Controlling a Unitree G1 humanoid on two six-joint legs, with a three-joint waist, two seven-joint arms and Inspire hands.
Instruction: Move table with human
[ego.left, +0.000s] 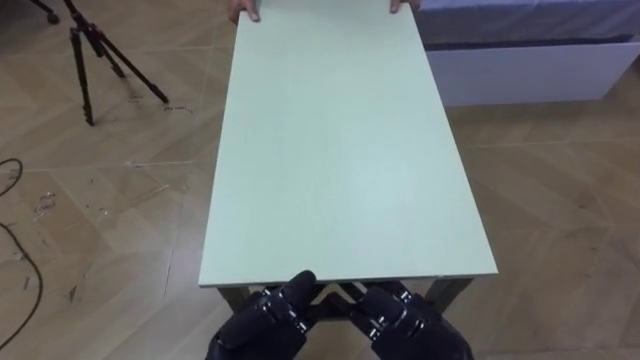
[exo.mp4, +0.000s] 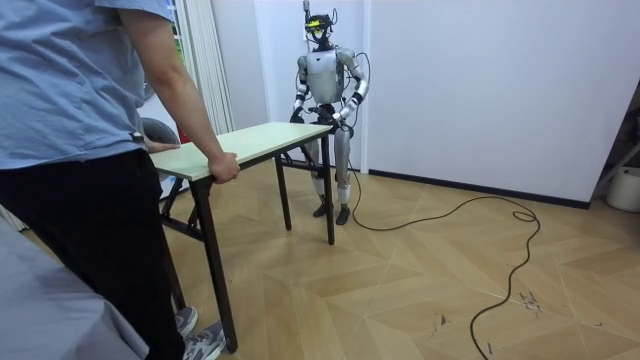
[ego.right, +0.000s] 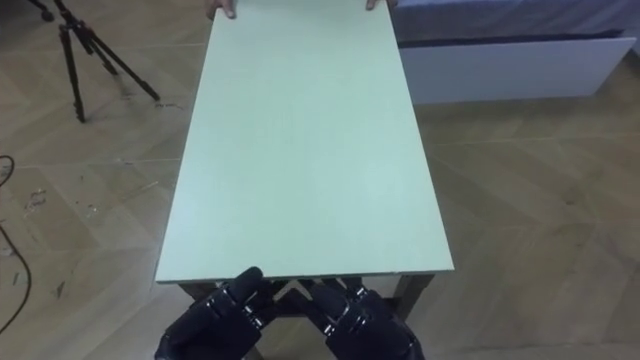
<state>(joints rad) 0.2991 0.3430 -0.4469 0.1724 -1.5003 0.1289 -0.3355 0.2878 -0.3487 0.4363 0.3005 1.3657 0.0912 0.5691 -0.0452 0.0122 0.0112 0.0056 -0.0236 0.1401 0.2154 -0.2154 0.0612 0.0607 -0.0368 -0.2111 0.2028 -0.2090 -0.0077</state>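
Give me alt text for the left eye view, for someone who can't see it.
A long pale green table stretches away from the robot, whose dark left hand and right hand sit at its near edge. A person's hands hold the far edge. A black tripod stands on the wood floor at the left.

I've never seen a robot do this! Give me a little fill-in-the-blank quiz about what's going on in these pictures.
1. The robot, its left hand and right hand at one short edge of the table, stands at the end ____ the person.
2. The person holds the table with ____ hands.
3. On the floor, to the robot's left of the table, stands a black ____.
Missing words: opposite; both; tripod.
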